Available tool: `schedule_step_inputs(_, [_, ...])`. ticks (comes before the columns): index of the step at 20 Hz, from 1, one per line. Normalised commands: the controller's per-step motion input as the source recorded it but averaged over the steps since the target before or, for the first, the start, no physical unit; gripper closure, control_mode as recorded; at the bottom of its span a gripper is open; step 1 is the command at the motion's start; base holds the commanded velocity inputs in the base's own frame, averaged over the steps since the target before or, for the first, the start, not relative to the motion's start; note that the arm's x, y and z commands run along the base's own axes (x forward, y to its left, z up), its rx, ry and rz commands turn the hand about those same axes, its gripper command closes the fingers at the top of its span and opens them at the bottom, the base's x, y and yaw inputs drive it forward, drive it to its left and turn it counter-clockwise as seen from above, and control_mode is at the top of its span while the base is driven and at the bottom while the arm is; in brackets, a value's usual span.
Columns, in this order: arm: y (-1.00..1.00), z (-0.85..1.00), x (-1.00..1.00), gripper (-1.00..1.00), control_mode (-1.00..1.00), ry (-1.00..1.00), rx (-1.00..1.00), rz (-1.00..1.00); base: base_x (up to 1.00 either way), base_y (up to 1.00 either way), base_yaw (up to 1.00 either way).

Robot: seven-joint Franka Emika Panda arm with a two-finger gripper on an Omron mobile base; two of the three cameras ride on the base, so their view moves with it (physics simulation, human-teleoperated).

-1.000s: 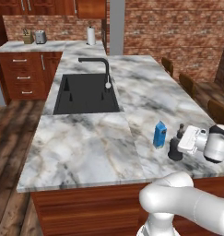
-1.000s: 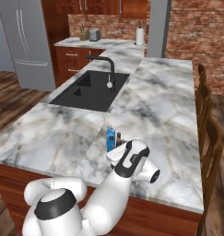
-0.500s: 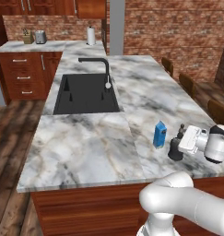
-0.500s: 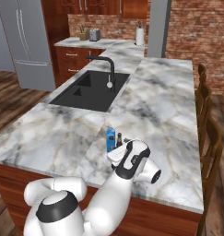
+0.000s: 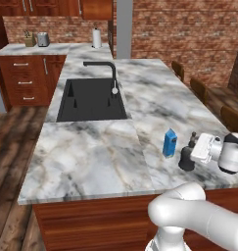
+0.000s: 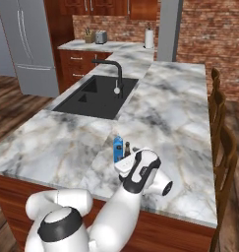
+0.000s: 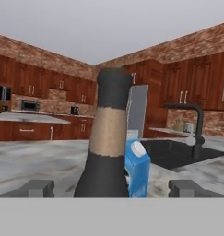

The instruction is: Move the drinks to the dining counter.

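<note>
Black bottle upright on the dining counter, gripper released around it.

The black bottle (image 5: 187,160) stands near the counter's front edge, just beside the blue carton (image 5: 169,143); its tan neck band bears no legible writing. The gripper (image 7: 111,188) is spread wide, its fingertips (image 7: 38,188) apart from the bottle on either side. The adjoining counter (image 5: 91,157) carries the black sink (image 5: 91,100) and faucet (image 5: 107,73).
</note>
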Motion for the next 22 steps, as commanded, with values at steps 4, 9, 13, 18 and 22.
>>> schedule_step_inputs(4, [0.00, 0.31, -0.08, -1.00, -1.00, -0.01, 0.00, 0.00, 0.00, 0.00, 0.00])
schedule_step_inputs(9, [0.00, 0.43, -0.18, -1.00, -1.00, -0.06, 0.00, 0.00, 0.00, 0.00, 0.00])
schedule_step_inputs(13, [0.00, 0.52, -0.32, -1.00, -1.00, -0.13, 0.00, 0.00, 0.00, 0.00, 0.00])
schedule_step_inputs(18, [0.01, 0.55, -0.32, -1.00, -1.00, -0.15, 0.00, 0.00, 0.00, 0.00, 0.00])
schedule_step_inputs(22, [0.09, 0.64, -0.27, -1.00, -1.00, -0.13, -0.05, 0.00, 0.00, 0.00, 0.00])
